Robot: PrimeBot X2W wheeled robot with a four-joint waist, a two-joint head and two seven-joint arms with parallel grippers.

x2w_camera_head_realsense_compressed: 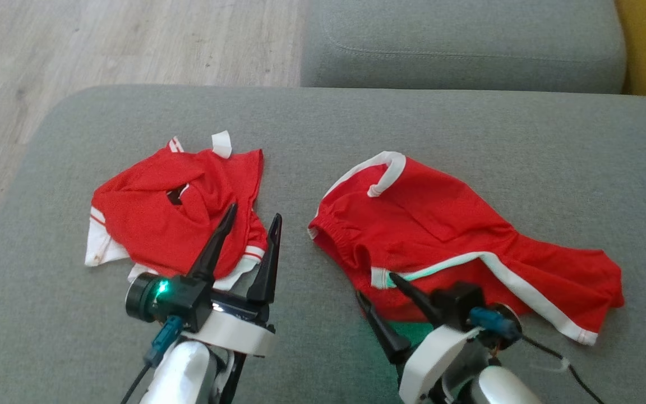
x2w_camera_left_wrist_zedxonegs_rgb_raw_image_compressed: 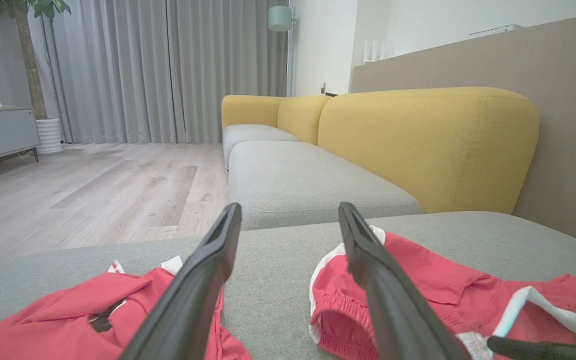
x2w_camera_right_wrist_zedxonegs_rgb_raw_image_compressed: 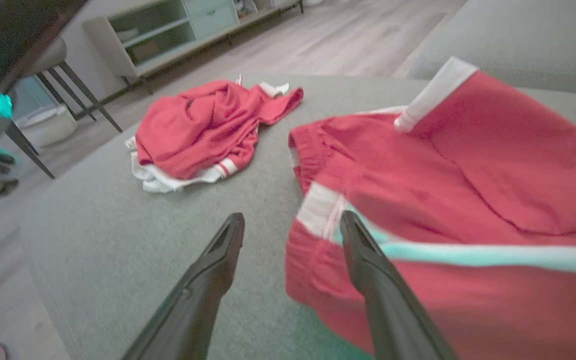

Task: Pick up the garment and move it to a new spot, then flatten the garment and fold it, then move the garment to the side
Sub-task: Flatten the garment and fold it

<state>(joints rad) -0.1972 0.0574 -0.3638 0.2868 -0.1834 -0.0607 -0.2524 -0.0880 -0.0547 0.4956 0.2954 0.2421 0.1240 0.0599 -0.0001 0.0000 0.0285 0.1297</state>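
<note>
Grey woven cushion [x2w_camera_head_realsense_compressed: 469, 129] bears rumpled red garment [x2w_camera_head_realsense_compressed: 441, 224] with white stripe [x2w_camera_head_realsense_compressed: 525, 289]

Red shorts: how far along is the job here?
Done: red shorts lie on the grey cushion, roughly spread. In hand: nothing; right gripper open at their near edge, left gripper open over the crumpled red garment. Left: flattening wrinkles, folding, moving aside.
</note>
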